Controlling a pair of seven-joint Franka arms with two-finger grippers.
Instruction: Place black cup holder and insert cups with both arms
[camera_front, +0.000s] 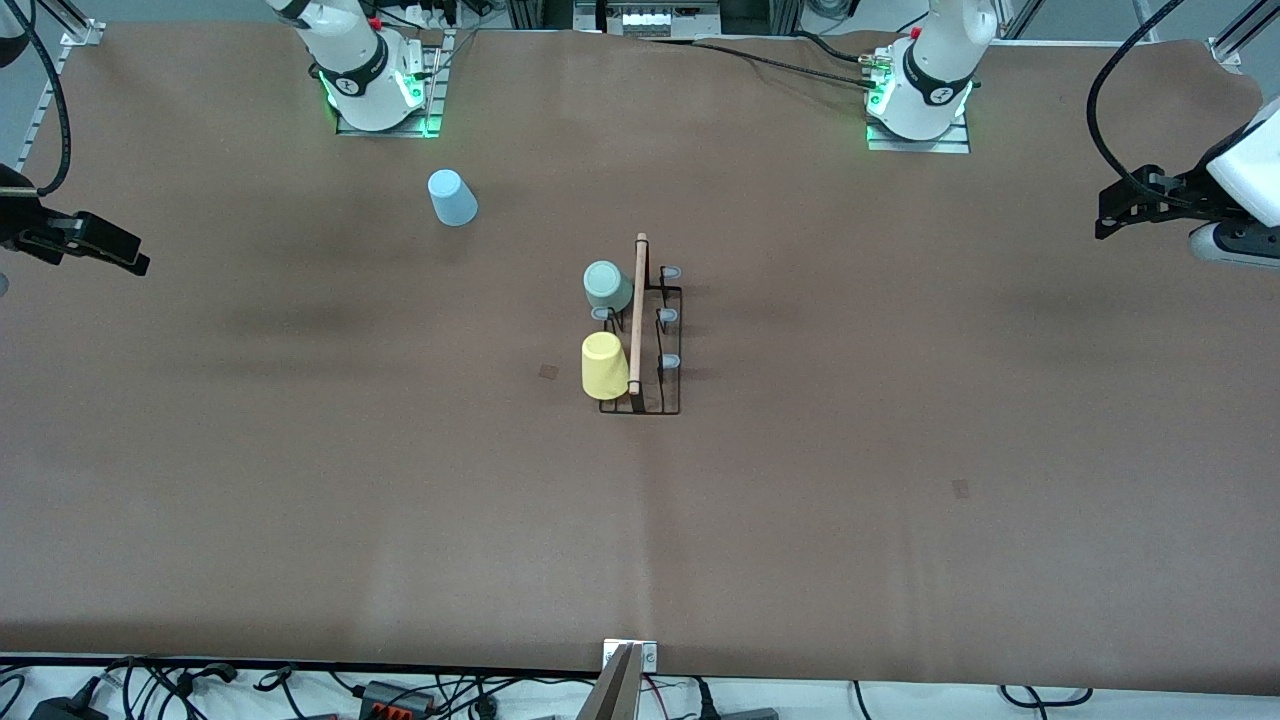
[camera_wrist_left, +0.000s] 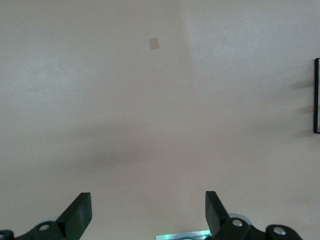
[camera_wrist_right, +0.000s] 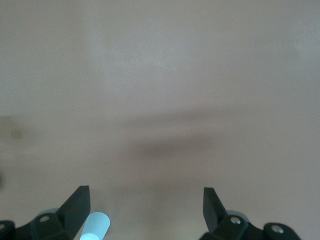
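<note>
Brown table (camera_front: 300, 480): black wire cup holder (camera_front: 655, 340) well apart from left gripper (camera_wrist_left: 148, 212) and right gripper (camera_wrist_right: 146, 210); both gaped empty. Light blue plastic cup (camera_wrist_right: 95, 226) beside right gripper.

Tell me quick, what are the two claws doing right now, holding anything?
Left gripper: open, holding nothing, waiting over bare table.
Right gripper: open, holding nothing, up over the table with the light blue cup below it.
</note>
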